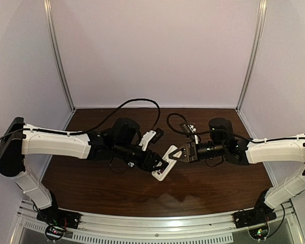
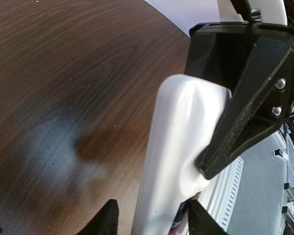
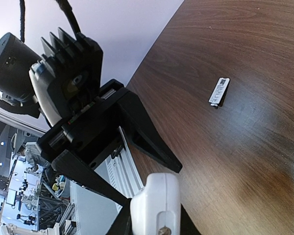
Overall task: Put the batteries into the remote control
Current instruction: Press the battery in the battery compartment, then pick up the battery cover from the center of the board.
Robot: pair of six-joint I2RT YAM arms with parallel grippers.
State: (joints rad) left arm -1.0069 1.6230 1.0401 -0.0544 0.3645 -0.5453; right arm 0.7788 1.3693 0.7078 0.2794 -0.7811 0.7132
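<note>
Gripping white oblong plastic remote control [image 2: 171, 161] at one end, right gripper [image 1: 178, 152] clamped; left gripper [image 1: 163, 163] straddles its long axis, grip unclear.

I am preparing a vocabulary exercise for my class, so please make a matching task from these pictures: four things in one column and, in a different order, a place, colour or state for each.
Things:
1. remote control
2. small flat piece
3. table
4. right claw

Descriptions:
A. dark brown wood
B. black, closed on a white object
C. lying alone on the wood
D. white, raised off the surface

Pairs: 1-D, 2-C, 3-A, 4-B
</note>
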